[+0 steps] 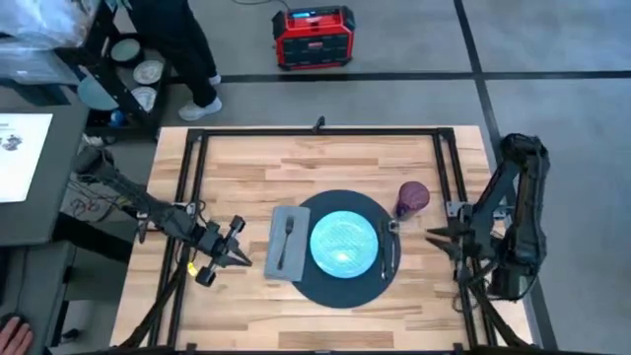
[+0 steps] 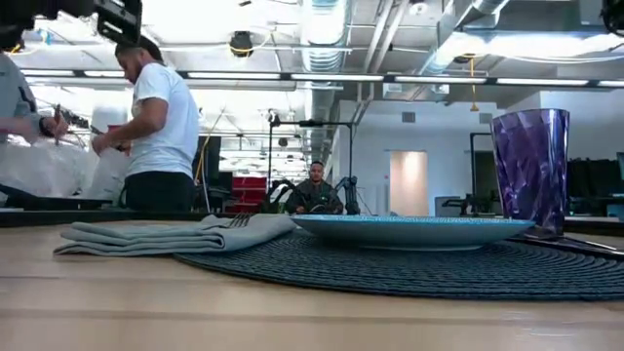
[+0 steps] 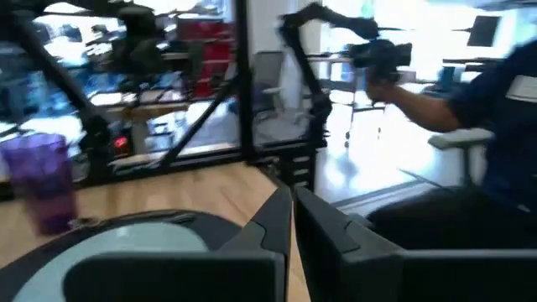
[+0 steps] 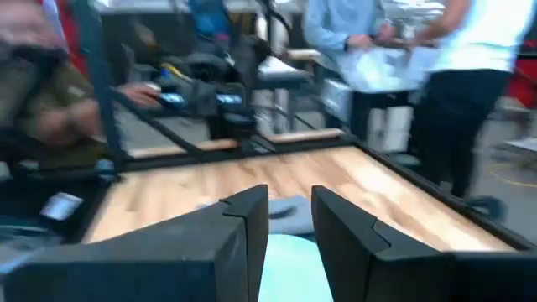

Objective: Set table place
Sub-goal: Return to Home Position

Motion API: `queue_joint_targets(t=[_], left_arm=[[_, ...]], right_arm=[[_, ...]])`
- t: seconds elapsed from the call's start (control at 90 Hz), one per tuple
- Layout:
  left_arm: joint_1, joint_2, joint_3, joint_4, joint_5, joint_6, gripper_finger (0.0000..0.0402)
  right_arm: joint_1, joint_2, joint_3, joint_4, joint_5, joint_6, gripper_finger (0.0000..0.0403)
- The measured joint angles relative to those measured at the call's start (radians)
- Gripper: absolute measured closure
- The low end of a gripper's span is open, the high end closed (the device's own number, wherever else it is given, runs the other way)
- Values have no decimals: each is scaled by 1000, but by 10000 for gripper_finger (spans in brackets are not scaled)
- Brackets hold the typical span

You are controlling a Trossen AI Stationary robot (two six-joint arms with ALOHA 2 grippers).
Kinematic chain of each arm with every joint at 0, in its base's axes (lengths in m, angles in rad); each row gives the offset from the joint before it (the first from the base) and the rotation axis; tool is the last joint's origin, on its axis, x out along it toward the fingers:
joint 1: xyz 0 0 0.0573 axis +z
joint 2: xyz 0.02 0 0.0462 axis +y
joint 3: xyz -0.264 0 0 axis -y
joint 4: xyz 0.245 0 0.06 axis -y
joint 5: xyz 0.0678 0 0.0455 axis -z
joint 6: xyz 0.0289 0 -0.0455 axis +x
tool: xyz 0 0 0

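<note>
On the table (image 1: 246, 163) lies a dark grey round mat (image 1: 340, 288) with a teal plate (image 1: 343, 242) on it. A grey napkin (image 1: 286, 242) overlaps the mat's left edge, and a fork (image 1: 289, 237) lies on the napkin. Knife and spoon (image 1: 388, 251) lie just right of the plate. A purple cup (image 1: 412, 197) stands upright at the mat's far right. My left gripper (image 1: 245, 259) hovers left of the napkin, shut and with nothing in it. My right gripper (image 1: 431, 237) is right of the mat, slightly open and holding nothing. The low view shows the napkin (image 2: 175, 236), plate (image 2: 409, 229) and cup (image 2: 529, 171).
A black tube frame (image 1: 315, 131) runs along the table's far edge and down both sides. A dark side desk (image 1: 30, 168) stands to the left. People (image 2: 161, 127) stand beyond the far edge, and a red box (image 1: 313, 37) sits on the floor. Bare wood lies near the front edge.
</note>
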Motion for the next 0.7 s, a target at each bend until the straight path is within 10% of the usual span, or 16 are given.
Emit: queue_joint_targets(t=[0.433,0.7], left_arm=[[73,2,-181,200,178,-59,402],[117,6,-182,203,232,-89,402]], right_arm=[[130,8,-363,486,-5,101,321],[77,-22,-329,481,-55,101,321]])
